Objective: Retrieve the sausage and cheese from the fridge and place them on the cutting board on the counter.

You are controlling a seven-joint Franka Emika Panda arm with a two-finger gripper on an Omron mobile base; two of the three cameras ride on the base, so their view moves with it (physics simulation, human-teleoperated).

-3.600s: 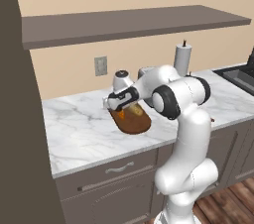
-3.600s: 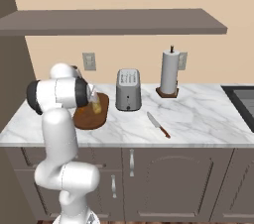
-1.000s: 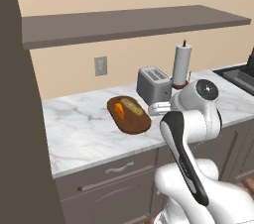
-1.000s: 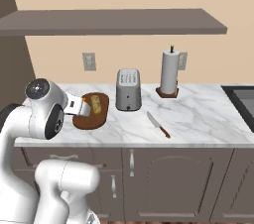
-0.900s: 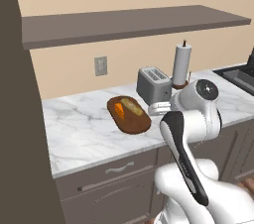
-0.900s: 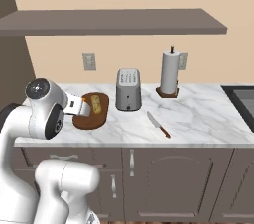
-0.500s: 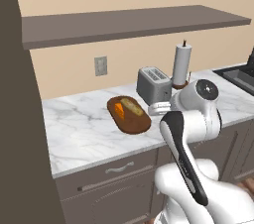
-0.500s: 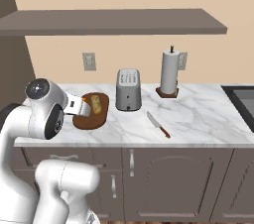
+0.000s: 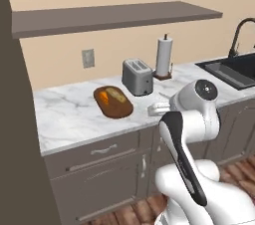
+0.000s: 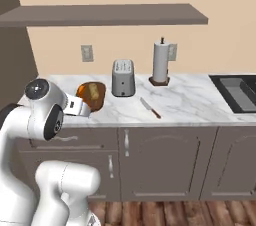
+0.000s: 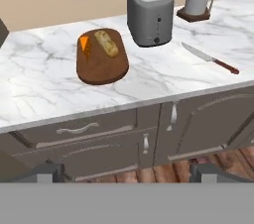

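Note:
The oval dark brown cutting board (image 11: 102, 64) lies on the white marble counter (image 11: 34, 94), left of the toaster. The orange cheese (image 11: 85, 44) wedge rests on the board's far left part, beside the tan-yellow lumpy sausage. The board (image 9: 113, 103) and the cheese (image 9: 103, 97) also show in the left base view. My gripper (image 11: 126, 173) hangs in front of the counter's edge, well back from the board, open with nothing between its fingertips (image 11: 47, 172). The fridge is out of view.
A grey toaster (image 11: 150, 12) stands right of the board, with a knife (image 11: 208, 58) lying further right and a paper towel roll (image 10: 161, 63) behind it. A dark sink (image 10: 240, 92) is at the far right. Cabinet doors with curved handles (image 11: 77, 130) run below the counter.
Since the earliest frames the arm has drawn back from over the board to in front of the counter. Over the last second my base has moved.

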